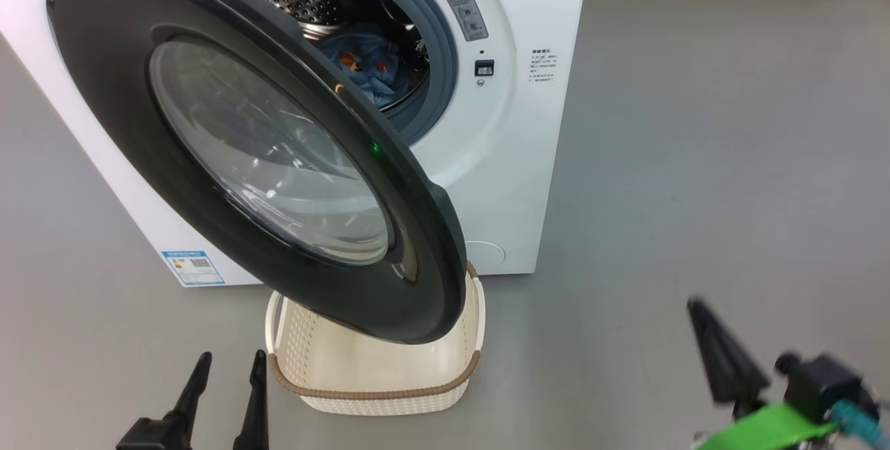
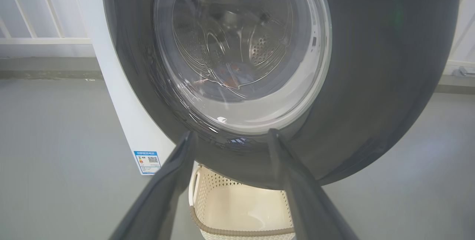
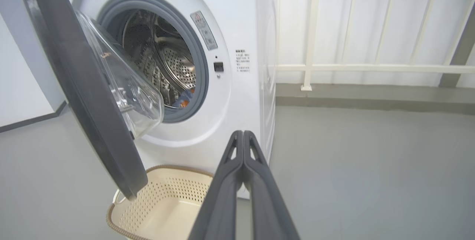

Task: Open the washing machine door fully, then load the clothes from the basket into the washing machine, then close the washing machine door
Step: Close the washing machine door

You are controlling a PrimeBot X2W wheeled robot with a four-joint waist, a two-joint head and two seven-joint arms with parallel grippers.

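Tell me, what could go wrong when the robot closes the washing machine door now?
1. The washing machine door hangs low over the basket; swinging it may catch the basket's rim.
2. The clothes lie close behind the seal; a fold might get pinched.
3. The open fingers of the left gripper could slip on the door's glossy rim.

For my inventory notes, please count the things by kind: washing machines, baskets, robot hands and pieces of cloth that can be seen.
washing machine: 1
basket: 1
hands: 2, the left hand and the right hand
blue printed cloth seen in the drum: 1
Total: 5
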